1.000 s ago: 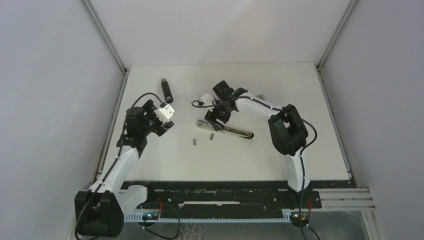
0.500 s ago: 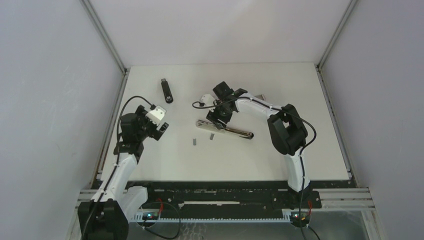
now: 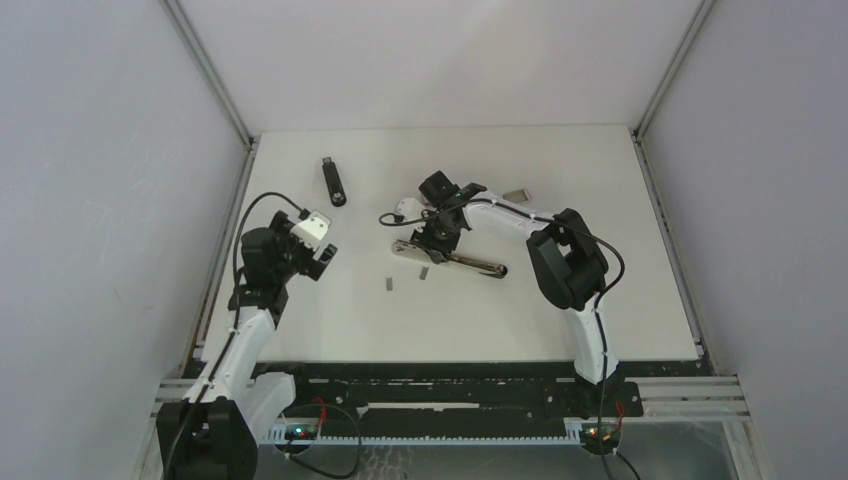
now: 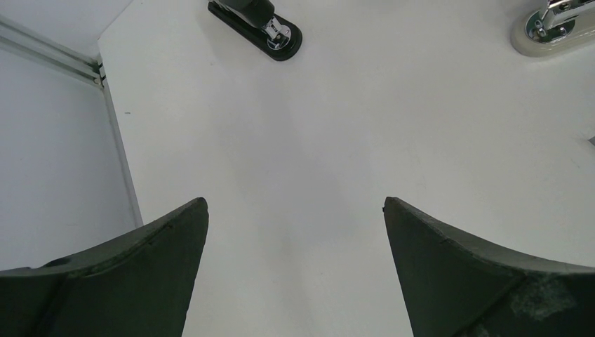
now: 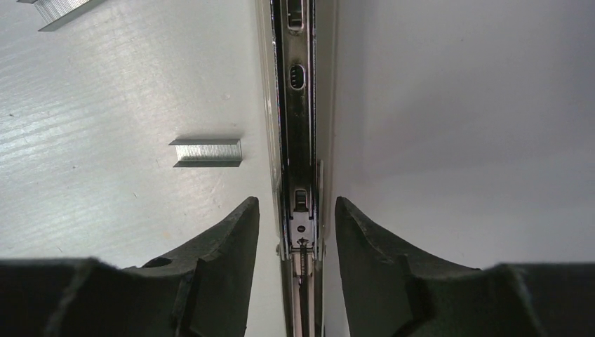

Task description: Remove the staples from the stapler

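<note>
R gripper straddles the open stapler's magazine rail, fingers narrowly apart w/o clamping it (staple strips lie on table just beside), L gripper spread wide, holding nothing.

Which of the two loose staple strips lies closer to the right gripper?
The staple strip just left of the open stapler's rail, beside the right gripper; the other strip lies farther off.

Opened silver stapler lying flat mid-surface, magazine channel exposed, 2 short grey staples strips loose just beside it
</note>
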You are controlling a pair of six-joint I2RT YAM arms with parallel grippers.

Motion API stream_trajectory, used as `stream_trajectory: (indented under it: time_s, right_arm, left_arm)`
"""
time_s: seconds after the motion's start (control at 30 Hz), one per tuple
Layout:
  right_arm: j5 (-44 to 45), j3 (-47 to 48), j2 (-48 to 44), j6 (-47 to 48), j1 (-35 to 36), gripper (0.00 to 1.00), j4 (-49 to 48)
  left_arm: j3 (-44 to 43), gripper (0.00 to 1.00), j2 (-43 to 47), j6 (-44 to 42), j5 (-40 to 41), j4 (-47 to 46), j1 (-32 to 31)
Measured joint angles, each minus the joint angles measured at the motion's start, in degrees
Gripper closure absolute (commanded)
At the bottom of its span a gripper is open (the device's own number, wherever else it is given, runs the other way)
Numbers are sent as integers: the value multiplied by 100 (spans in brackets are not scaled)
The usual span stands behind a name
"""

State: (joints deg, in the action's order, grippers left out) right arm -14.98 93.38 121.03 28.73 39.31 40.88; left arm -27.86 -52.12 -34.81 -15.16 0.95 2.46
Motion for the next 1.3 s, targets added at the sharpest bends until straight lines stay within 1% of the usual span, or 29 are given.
stream_trajectory:
  time_s: [0.07,0.13,0.17,0.3,0.37,0.53,0.6,0.97,1.3]
  right_arm:
    - [31,0,17,4,13,64,0]
    - [63,-2,22,0,17,74,-2]
    - [83,-2,22,13,17,77,-7]
    - [129,-2,22,2,15,81,-31]
    - [144,-2,22,0,15,89,-31]
    - [142,-15,22,-13,-44,94,-46]
    - [149,-35,15,-48,-76,99,-72]
    - [564,-125,-48,-688,-417,100,-195]
    - [1104,-337,-201,-1513,-835,100,-299]
  left_arm:
    - [0,0,0,0,4,-20,0]
    - [0,0,-2,0,17,-37,7]
    - [0,0,-2,0,20,-46,9]
    - [0,0,-7,0,42,-46,11]
    - [0,0,-13,0,39,-46,11]
    - [0,0,-48,2,39,-50,11]
    - [0,0,-68,22,39,-52,11]
    - [0,0,-188,37,35,-87,20]
    - [0,0,-216,39,35,-87,20]
